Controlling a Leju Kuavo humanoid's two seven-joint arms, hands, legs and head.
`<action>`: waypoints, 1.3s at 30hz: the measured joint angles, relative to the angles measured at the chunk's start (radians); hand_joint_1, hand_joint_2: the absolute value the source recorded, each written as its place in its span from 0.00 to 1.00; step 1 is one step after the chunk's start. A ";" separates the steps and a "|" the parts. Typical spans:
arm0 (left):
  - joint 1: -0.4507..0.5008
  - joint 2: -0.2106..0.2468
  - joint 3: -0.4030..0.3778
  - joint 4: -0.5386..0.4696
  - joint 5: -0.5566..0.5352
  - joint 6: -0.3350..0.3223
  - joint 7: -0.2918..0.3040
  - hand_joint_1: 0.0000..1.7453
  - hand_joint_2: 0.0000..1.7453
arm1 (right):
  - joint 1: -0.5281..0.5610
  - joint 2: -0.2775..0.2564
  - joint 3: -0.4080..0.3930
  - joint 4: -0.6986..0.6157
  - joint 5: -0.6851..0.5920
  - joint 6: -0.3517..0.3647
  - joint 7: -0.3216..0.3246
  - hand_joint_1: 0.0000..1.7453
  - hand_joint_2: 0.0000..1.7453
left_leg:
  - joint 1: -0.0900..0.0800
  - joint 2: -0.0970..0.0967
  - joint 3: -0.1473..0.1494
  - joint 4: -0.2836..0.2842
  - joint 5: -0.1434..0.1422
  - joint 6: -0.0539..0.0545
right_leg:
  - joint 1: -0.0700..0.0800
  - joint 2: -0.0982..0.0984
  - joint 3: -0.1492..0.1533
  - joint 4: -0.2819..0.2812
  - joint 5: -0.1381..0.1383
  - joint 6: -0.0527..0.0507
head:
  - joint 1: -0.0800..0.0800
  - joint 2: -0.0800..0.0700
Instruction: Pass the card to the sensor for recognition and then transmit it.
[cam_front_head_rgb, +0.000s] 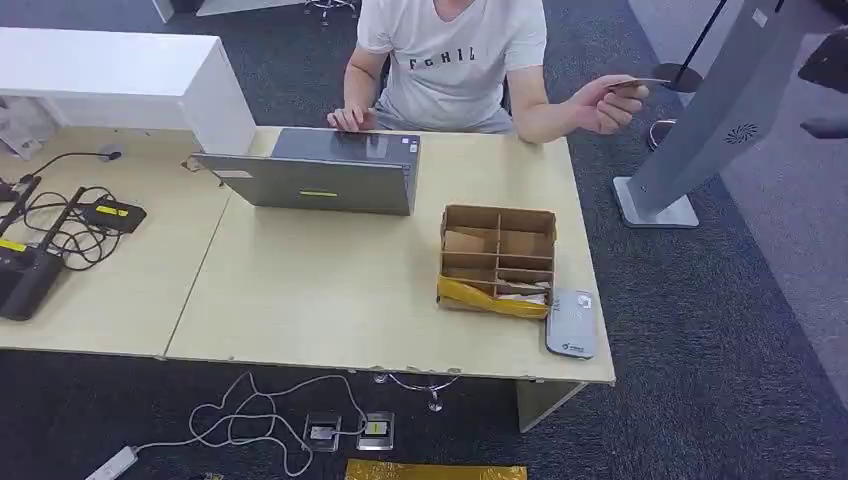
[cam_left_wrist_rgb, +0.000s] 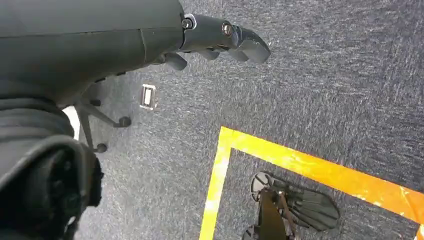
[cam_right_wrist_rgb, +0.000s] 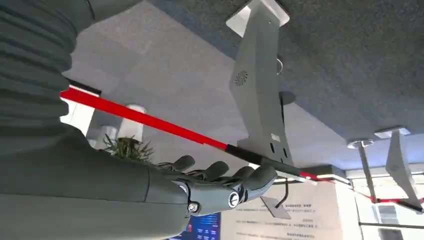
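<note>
A person in a white T-shirt (cam_front_head_rgb: 450, 55) sits at the far side of the table and holds out a thin card (cam_front_head_rgb: 632, 84) in one hand, off the table's far right corner. The grey card sensor (cam_front_head_rgb: 571, 323) lies flat at the table's near right corner, beside a cardboard box. My right hand (cam_right_wrist_rgb: 220, 182) is raised with its fingers spread and nothing in them; its dark fingers (cam_front_head_rgb: 828, 62) show at the upper right edge, well to the right of the card. My left hand (cam_left_wrist_rgb: 220, 35) hangs over the carpet and holds nothing.
A grey laptop (cam_front_head_rgb: 320, 172) stands open before the person. A cardboard divider box (cam_front_head_rgb: 497, 258) sits mid-right on the wooden table (cam_front_head_rgb: 320, 300). Black devices and cables (cam_front_head_rgb: 50, 235) lie at the left. A slanted grey kiosk stand (cam_front_head_rgb: 715, 115) rises on the carpet to the right.
</note>
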 joint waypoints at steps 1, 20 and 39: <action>0.000 0.000 0.000 0.000 0.000 0.000 0.001 0.00 0.00 | 0.001 -0.001 0.003 -0.002 0.001 0.000 0.000 0.00 1.00 | 0.000 0.000 0.000 0.000 0.000 0.000 | 0.000 0.000 0.000 0.000 0.000 0.000 | 0.000 0.000; -0.004 0.001 -0.008 0.000 -0.023 -0.003 0.006 0.00 0.00 | 0.199 -0.016 0.068 -0.074 0.134 -0.297 0.008 0.00 1.00 | 0.001 -0.001 0.000 0.000 0.000 0.000 | 0.001 -0.001 0.001 0.000 0.000 0.000 | 0.000 0.000; -0.006 0.001 -0.008 0.000 -0.023 0.006 0.016 0.00 0.00 | 0.275 0.089 0.047 -0.056 0.218 -0.488 -0.061 0.00 1.00 | 0.001 -0.002 -0.001 0.000 0.000 0.000 | 0.001 -0.002 0.001 0.000 0.000 0.000 | 0.000 0.000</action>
